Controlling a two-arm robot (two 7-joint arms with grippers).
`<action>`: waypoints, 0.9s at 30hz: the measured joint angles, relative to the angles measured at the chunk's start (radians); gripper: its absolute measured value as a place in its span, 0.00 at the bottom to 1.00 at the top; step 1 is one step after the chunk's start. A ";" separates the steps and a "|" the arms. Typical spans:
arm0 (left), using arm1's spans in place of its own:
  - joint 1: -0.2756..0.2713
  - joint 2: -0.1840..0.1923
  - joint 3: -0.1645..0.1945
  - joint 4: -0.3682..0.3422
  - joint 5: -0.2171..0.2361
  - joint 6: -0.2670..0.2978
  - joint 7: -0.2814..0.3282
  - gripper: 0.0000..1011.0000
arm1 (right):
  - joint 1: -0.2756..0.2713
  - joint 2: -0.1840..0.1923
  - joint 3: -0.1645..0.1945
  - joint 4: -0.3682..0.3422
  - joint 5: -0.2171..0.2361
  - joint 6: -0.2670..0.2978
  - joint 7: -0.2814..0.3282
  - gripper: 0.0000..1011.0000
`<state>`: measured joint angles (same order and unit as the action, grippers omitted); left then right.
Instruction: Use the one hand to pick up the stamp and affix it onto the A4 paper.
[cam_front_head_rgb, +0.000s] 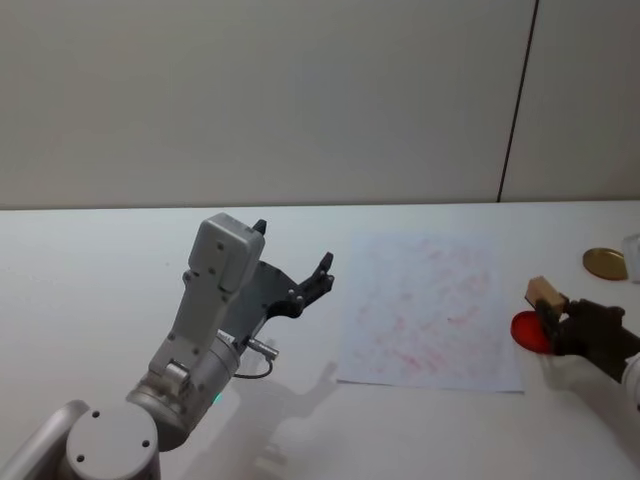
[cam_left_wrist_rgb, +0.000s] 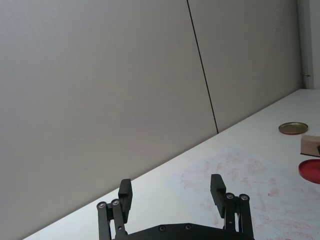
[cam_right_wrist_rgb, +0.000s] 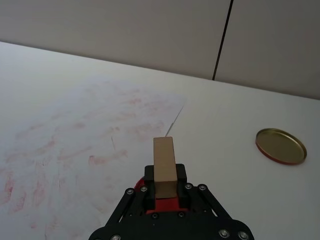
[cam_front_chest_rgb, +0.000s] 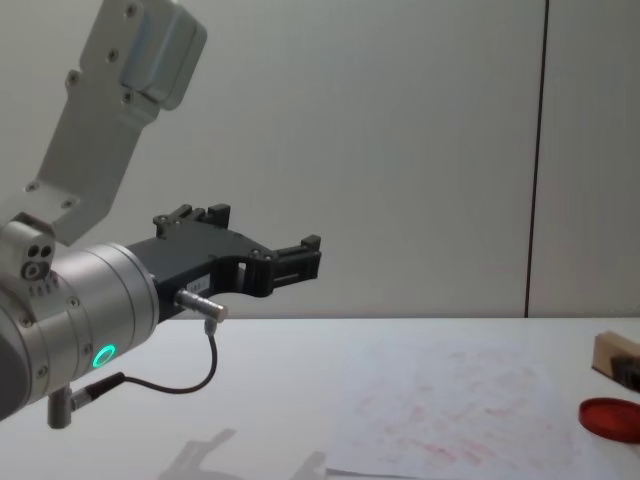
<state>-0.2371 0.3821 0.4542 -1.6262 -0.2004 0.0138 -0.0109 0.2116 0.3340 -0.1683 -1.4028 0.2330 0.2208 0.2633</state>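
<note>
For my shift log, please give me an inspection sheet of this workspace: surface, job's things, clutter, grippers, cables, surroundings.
Surface: white table.
Job's things: stamp held over red ink pad; A4 paper flat, red smudges.
Clutter: gold lid at far right.
Grippers: right gripper shut on stamp; left gripper open, raised beside the paper.
Cables: black cable on left wrist.
Surroundings: plain wall panels.

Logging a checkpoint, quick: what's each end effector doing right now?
Left end effector: open, empty, raised off the table.
Right end effector: shut on the stamp, over the red ink pad.
</note>
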 joint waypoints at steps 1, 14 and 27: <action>0.000 0.000 0.000 0.000 0.000 0.000 0.000 0.98 | -0.001 0.001 0.000 0.005 0.000 0.002 0.002 0.22; 0.000 0.000 0.000 0.000 0.000 0.000 0.000 0.98 | -0.007 0.002 -0.001 0.039 0.002 0.010 0.008 0.21; 0.000 0.000 0.000 0.000 0.000 0.000 0.000 0.98 | -0.011 -0.004 0.000 0.046 0.038 -0.020 -0.008 0.56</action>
<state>-0.2371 0.3821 0.4542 -1.6262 -0.2004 0.0139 -0.0109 0.2004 0.3299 -0.1678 -1.3569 0.2707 0.2005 0.2554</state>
